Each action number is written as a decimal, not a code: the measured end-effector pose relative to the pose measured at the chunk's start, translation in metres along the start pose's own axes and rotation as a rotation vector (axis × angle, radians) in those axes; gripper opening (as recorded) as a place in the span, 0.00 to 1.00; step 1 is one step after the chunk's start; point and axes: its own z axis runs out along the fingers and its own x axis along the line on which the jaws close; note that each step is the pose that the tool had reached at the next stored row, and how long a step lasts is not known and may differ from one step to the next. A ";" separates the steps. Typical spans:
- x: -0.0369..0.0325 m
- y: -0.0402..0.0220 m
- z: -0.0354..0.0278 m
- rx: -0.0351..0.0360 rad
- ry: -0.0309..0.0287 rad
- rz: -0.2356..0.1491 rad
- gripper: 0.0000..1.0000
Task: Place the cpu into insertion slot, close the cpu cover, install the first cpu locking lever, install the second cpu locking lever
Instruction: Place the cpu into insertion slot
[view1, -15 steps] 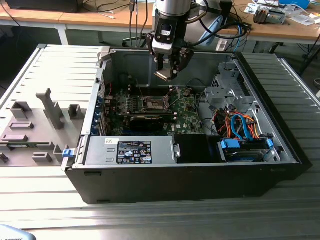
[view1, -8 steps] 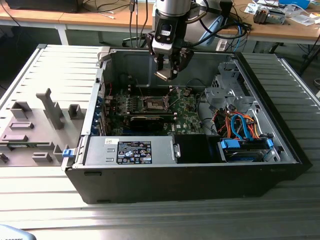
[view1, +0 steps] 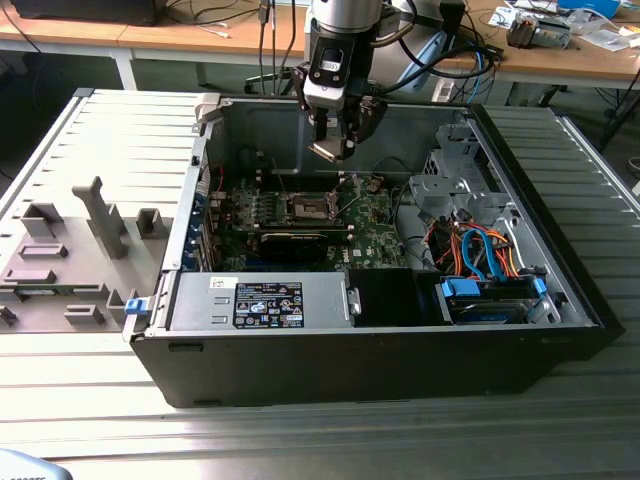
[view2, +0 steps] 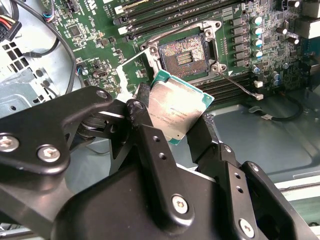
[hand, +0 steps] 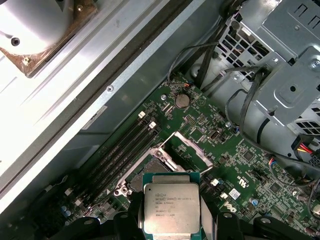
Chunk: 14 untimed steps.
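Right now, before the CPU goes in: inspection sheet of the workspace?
Surface: ribbed metal table, with the open computer case on it.
Job's things: cpu held off the board; insertion slot empty; cpu cover raised open.
Clutter: grey fixture blocks at the exterior view's left.
Grippers: gripper shut on the cpu.
Cables: orange and blue cables inside the case, apart from the slot.
Surroundings: wooden desks behind.

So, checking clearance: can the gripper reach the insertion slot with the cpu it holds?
Probably yes: the gripper holds the cpu above the insertion slot, the cpu cover stands open, and nothing lies between them.
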 end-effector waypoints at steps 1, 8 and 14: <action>0.0000 0.0000 0.0000 0.0000 0.0000 0.000 0.55; 0.0000 0.0000 0.0002 -0.0002 -0.0005 0.009 0.55; 0.0000 0.0000 0.0004 -0.0004 -0.0010 0.021 0.55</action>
